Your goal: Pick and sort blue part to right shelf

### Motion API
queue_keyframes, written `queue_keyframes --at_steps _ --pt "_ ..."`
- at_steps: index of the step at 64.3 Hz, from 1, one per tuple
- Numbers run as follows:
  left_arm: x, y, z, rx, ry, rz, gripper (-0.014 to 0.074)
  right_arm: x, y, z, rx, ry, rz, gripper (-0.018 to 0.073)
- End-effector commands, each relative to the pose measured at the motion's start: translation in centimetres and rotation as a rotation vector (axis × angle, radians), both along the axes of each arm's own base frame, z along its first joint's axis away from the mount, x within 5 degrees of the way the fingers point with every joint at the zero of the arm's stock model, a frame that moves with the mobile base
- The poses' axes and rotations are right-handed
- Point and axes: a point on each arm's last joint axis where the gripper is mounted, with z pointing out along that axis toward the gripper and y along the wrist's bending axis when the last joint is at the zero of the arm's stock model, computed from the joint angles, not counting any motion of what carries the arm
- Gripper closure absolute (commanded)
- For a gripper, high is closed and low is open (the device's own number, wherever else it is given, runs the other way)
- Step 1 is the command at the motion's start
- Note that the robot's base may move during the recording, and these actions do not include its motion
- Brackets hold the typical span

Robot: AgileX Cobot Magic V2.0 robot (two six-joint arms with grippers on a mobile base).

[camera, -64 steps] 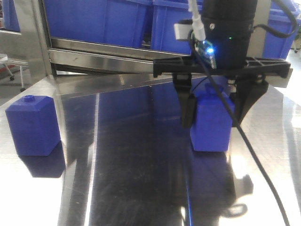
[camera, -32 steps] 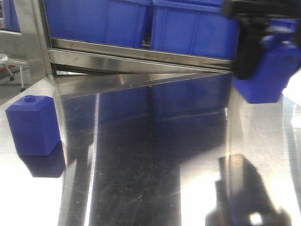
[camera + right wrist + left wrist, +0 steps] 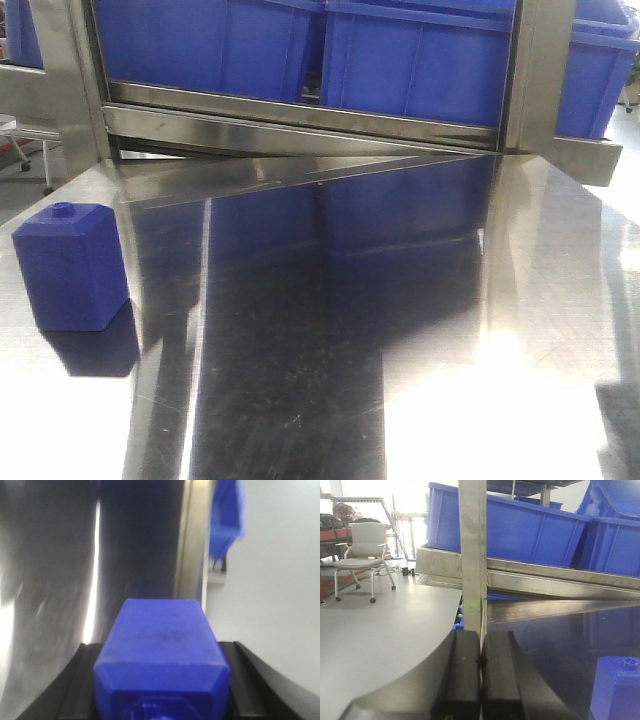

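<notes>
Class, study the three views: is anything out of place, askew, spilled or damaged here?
Nothing stands out. The squat blue block stands upright on the steel table, the blue part sits squarely in the right claw, and the left claw is shut on nothing. No spills or damage show.

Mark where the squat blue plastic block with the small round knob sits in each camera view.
Exterior front-facing: the squat blue plastic block with the round knob stands at far left on the shiny steel tabletop.
Left wrist: lower right corner, cut off by the frame.
Right wrist: not in it; the blue plastic part gripped in the right pincer is a different thing.
Shared landmark: the steel tabletop, in all three.
</notes>
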Motion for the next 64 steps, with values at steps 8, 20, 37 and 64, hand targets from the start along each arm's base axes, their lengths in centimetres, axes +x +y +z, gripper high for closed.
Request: queue_keyframes --at_steps 8,20,37,64 --pt "-0.2 0.1 0.1 -0.013 -0.085 0.007 0.0464 -3.4 -0.5 1.8 0.011 -0.375 -0.023 0.0148" --pt "-0.2 0.1 0.1 -0.013 -0.085 0.007 0.0464 -7.0 -0.7 1.7 -0.005 -0.491 -0.02 0.0148" --pt "-0.2 0.1 0.1 -0.013 -0.085 0.007 0.0464 -10.8 -1.0 2.9 -0.048 -0.668 -0.02 0.0148" --pt "-0.2 0.1 0.1 -0.013 -0.085 0.007 0.0464 -11.3 -1.1 3.1 -0.071 -0.694 -0.02 0.0148"
